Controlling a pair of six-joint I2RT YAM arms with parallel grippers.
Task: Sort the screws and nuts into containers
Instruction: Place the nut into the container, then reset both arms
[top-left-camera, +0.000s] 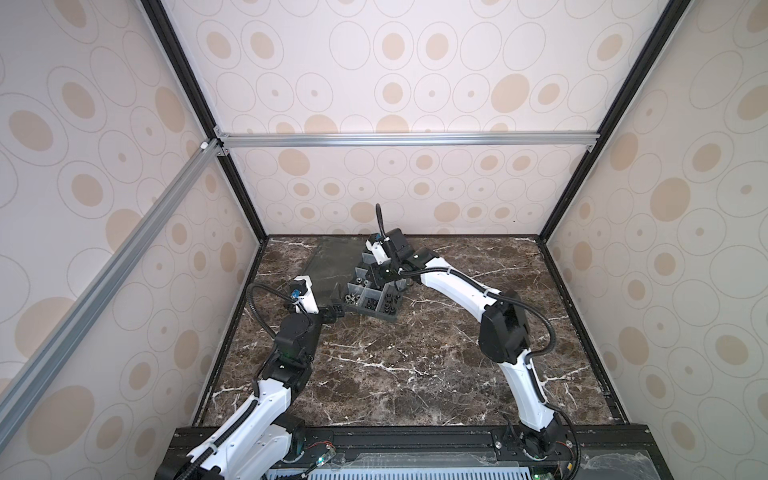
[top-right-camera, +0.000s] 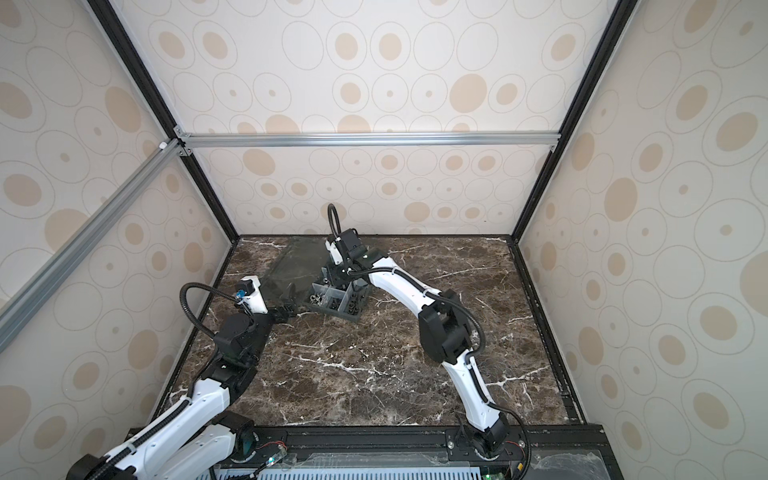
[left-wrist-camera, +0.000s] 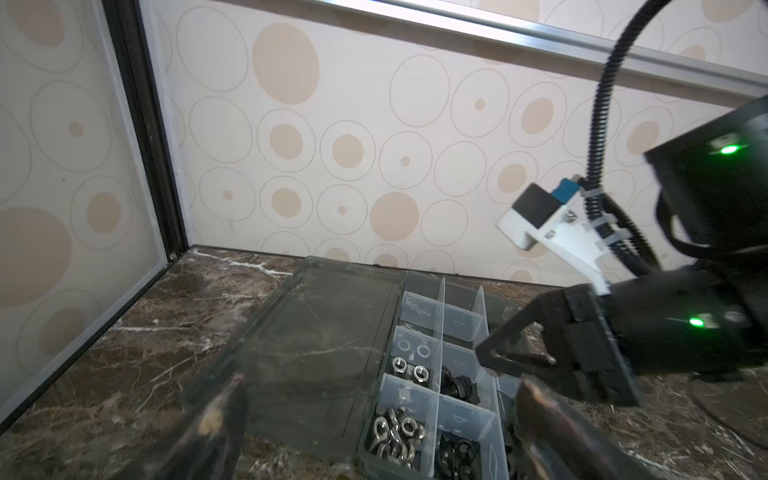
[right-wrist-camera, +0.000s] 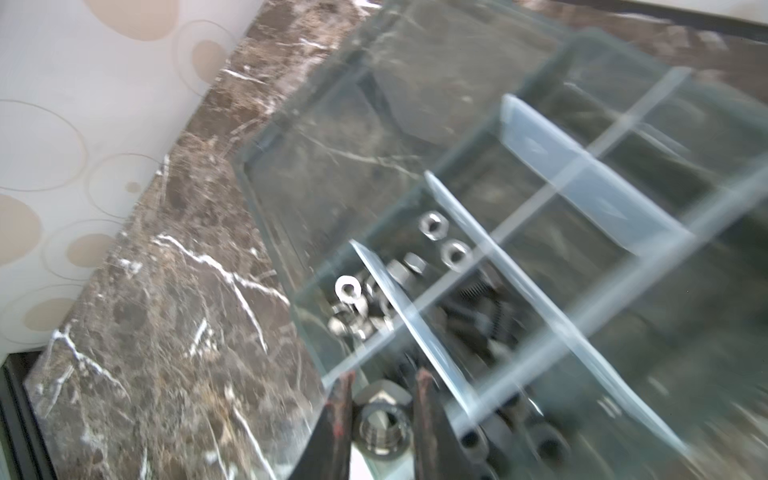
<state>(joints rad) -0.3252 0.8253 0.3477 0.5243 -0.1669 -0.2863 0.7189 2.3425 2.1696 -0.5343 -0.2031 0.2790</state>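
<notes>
Right claw (right-wrist-camera: 384, 382) clamped on a silver nut (right-wrist-camera: 380, 424), at the containers (right-wrist-camera: 540, 166), left claw (left-wrist-camera: 380, 386) spread apart.

containers (top-right-camera: 336, 296) on table (top-right-camera: 374, 365) | left pincer (top-right-camera: 289, 306) just beside | right pincer (top-right-camera: 338, 283) above cells

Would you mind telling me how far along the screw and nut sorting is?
Done: silver nuts heaped in one organizer cell, black screws in another. In hand: the right gripper is shut on a nut over the organizer; the left gripper is open and empty. Left: dropping that nut in; I see no loose parts on the marble, though they would be tiny.
</notes>
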